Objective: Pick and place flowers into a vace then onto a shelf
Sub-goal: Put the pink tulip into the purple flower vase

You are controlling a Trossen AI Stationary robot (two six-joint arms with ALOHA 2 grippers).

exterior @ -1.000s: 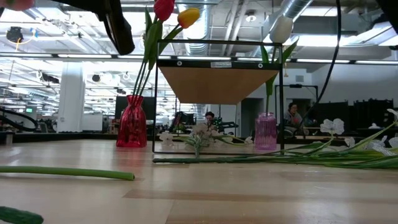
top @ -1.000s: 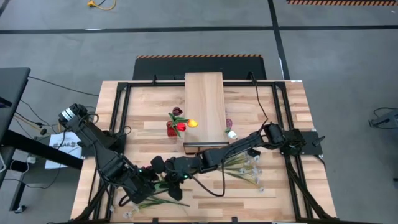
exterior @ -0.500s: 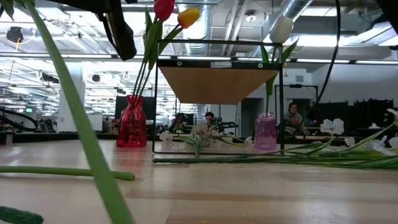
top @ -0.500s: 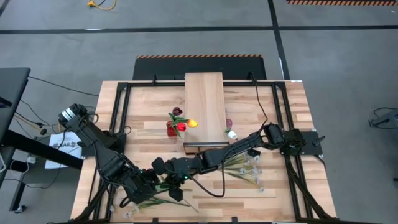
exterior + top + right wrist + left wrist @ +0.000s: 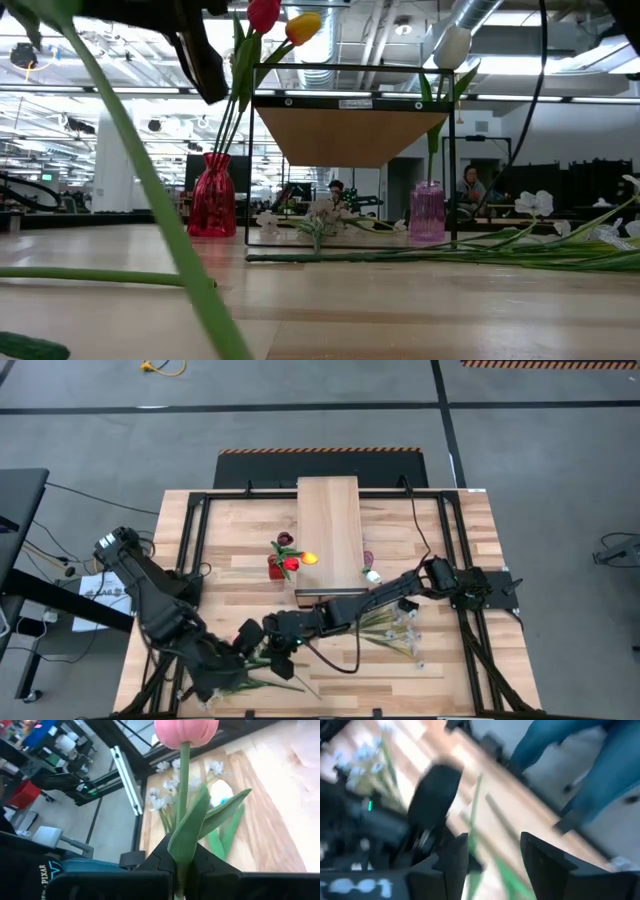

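A pink tulip (image 5: 186,731) is pinched by its green stem in the pressed-together jaws of the right gripper (image 5: 184,865), its long axis running straight out from the fingertips, bloom at the far end. In the high view, that gripper (image 5: 268,643) is stretched well to the front left of the red vase (image 5: 276,567), which already holds a red and a yellow tulip beside the shelf (image 5: 328,530). The vase therefore lies behind the held flower, toward the shelf, and the right arm is judged nearer to it. The left gripper (image 5: 490,852) is seen with its jaws spread on nothing, close beside the right one. Loose flowers (image 5: 392,632) lie in front of the shelf. Only "PIXAR" in the right wrist view can be read.
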